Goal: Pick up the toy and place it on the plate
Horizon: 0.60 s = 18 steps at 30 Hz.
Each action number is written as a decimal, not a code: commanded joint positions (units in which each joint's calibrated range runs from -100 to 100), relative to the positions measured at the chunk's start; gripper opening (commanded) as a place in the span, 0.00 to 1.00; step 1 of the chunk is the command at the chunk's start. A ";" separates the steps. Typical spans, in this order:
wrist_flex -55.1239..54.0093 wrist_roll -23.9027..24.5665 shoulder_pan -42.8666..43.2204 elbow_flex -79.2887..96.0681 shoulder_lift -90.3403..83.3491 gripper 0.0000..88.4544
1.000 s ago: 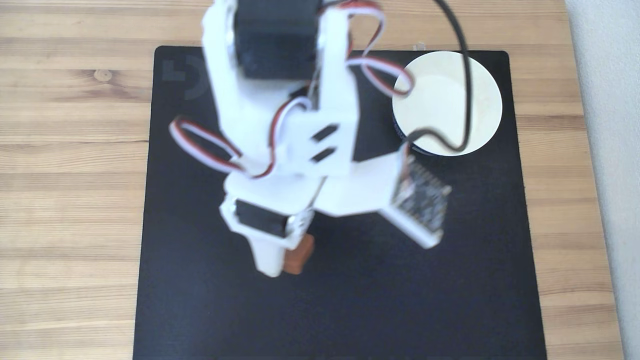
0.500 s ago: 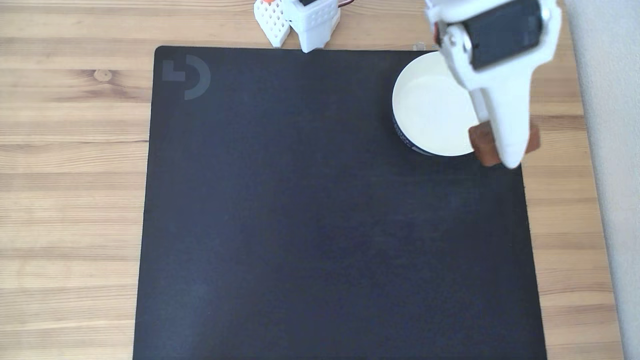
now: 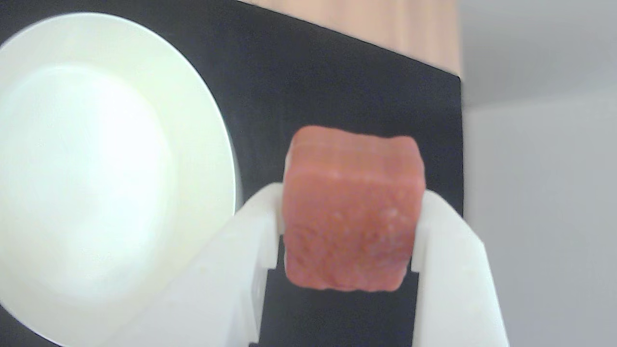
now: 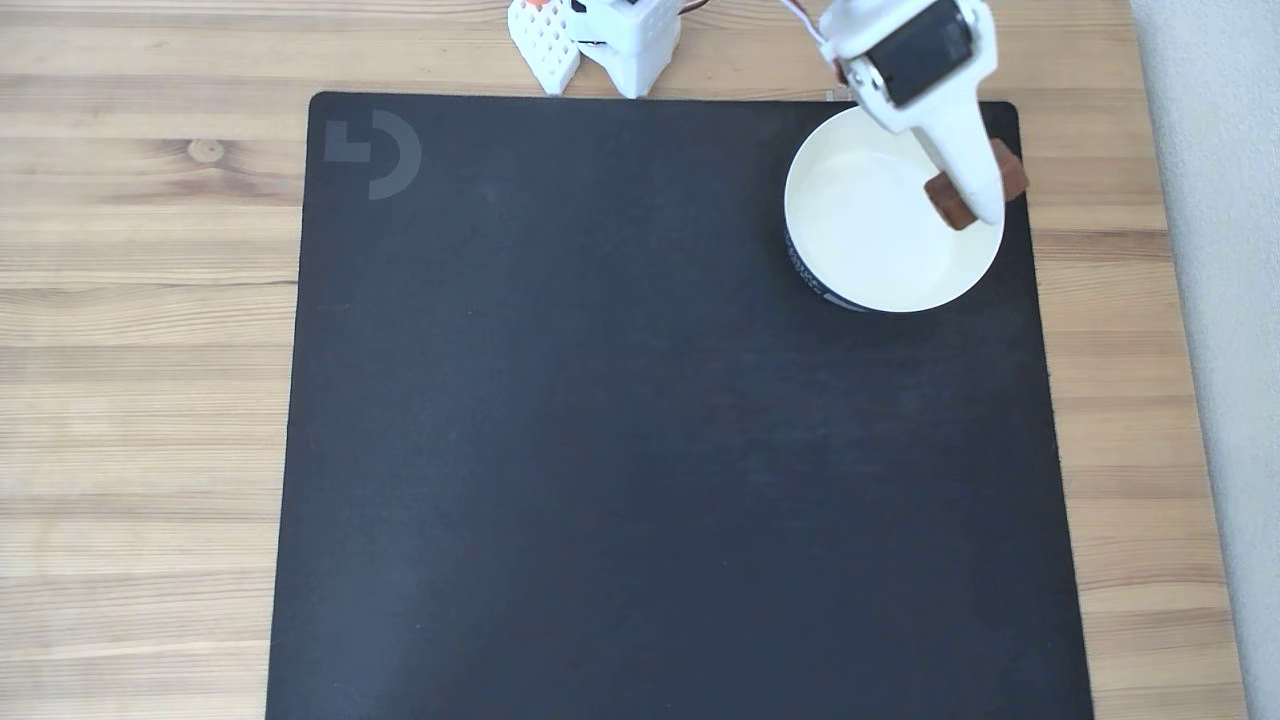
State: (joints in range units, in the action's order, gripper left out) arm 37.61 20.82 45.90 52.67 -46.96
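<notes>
Since half a second ago the gripper [image 4: 975,200] has pulled up and inward in the fixed view, from beyond the plate's lower right rim to a spot over its right edge; a full second ago it was mid-mat with the toy just gripped. Now the toy [image 4: 945,202] hangs at about 3 o'clock on the plate [image 4: 850,270], partly over the white interior and partly over the rim, with one reddish-brown end showing on each side of the white finger.

Seen from the wrist view, the two white fingers [image 3: 250,250] are clamped on the toy [image 3: 352,212], one pressing each side face, and the block sticks out past their tips. Its speckled face looks toward the camera. In that view the plate [image 3: 202,120] lies off toward 9 o'clock of the toy, and black mat [image 3: 337,82] is directly behind the block, so the hold is probably not yet centred over the dish. How high the toy hangs above the plate cannot be read from either picture.

Pickup and most of the carry look done. What remains, by my judgement, is a short shift toward the plate's middle, a lowering, and letting go. Released at this spot, the block might strike the raised rim and tip out onto the mat [image 4: 600,420].
</notes>
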 commanded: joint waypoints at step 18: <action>-10.18 2.77 3.41 35.70 -17.61 0.07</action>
State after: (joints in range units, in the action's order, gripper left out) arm 28.49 23.29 49.40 88.19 -63.28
